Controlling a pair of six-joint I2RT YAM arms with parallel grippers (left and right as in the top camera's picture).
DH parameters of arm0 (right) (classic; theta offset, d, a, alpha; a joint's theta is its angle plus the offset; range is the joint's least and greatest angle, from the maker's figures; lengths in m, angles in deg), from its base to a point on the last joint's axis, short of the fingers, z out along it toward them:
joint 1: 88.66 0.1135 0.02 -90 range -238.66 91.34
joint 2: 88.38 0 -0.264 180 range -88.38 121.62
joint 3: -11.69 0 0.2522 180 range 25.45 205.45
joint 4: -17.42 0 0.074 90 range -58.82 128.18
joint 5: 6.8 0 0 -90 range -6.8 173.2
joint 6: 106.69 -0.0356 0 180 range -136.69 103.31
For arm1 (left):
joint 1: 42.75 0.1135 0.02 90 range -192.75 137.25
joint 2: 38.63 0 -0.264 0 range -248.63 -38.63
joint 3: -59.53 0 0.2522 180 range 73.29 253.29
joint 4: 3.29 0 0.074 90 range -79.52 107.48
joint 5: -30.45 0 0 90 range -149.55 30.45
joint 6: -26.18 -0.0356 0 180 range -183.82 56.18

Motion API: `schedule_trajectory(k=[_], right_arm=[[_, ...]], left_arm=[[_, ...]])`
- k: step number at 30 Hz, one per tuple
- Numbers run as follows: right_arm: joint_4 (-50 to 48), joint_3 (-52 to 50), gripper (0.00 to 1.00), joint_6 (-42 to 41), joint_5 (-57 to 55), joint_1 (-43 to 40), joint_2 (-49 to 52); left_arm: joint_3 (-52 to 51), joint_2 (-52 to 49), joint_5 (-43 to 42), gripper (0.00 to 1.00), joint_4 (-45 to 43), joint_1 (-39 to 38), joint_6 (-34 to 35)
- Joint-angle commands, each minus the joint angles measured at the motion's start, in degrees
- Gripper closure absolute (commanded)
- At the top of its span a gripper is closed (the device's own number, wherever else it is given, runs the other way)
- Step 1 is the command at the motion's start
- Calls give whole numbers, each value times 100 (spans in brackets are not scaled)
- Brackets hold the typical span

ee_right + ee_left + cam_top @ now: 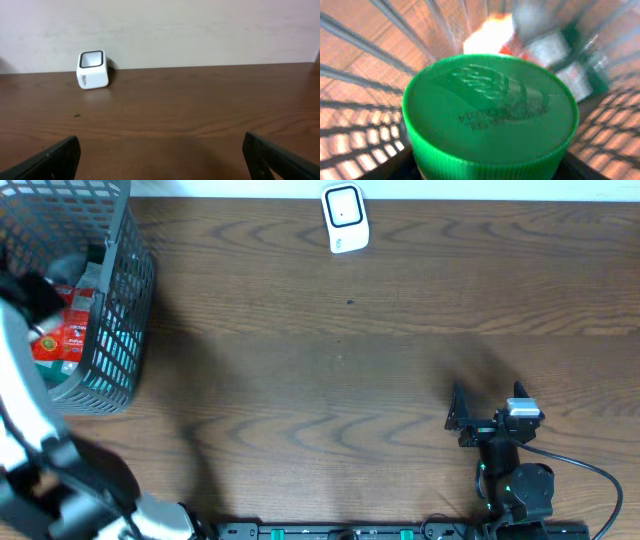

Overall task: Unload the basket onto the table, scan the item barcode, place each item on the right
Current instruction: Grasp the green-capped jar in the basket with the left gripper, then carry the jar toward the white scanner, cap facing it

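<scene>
The basket [125, 300], a grey plastic one, stands at the far left corner of the tabletop [330, 360]. The left arm [20, 380] reaches down into it from the near side. Inside the basket, the left wrist view is almost filled by 1 green cap [490, 115], round with a ribbed rim and raised lettering on top. It sits right under that camera, with the basket's bars [350, 35] all around it. Behind the cap lie blurred packages, and from overhead a red packet [65, 335] shows in the basket beside the arm. The left fingers are gripping the capped item.

The white scanner [345, 218] stands well to the right of the basket along the far edge of the tabletop, its dark-framed window facing up and slightly forward. The right fingers [55, 160] are farther still from the basket, toward the near right of the tabletop. The 2 of them are spread wide with nothing between them, pointing at the far edge across bare wood.
</scene>
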Motion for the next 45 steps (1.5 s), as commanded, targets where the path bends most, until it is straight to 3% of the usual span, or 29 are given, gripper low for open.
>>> schedule_trajectory(k=[1, 9, 20, 25, 34, 45], right_arm=[[20, -7, 1, 22, -70, -68, -28], [20, -7, 1, 24, -72, -68, -28], [20, -7, 1, 22, -70, -68, -28], [20, -7, 1, 24, -72, -68, -28], [20, -7, 1, 24, -72, -68, -28], [20, -7, 1, 22, -70, -68, -28]], left_arm=[[173, 960, -114, 38, -223, -92, 203], [173, 2216, -146, 38, -496, -872, 369], [116, 2798, -142, 38, 304, -3250, 750], [-197, 2365, -142, 38, 721, -4444, 1193], [-1038, 997, -144, 38, 625, -6037, 1744], [-1091, -789, -321, 38, 345, -7149, 2046]])
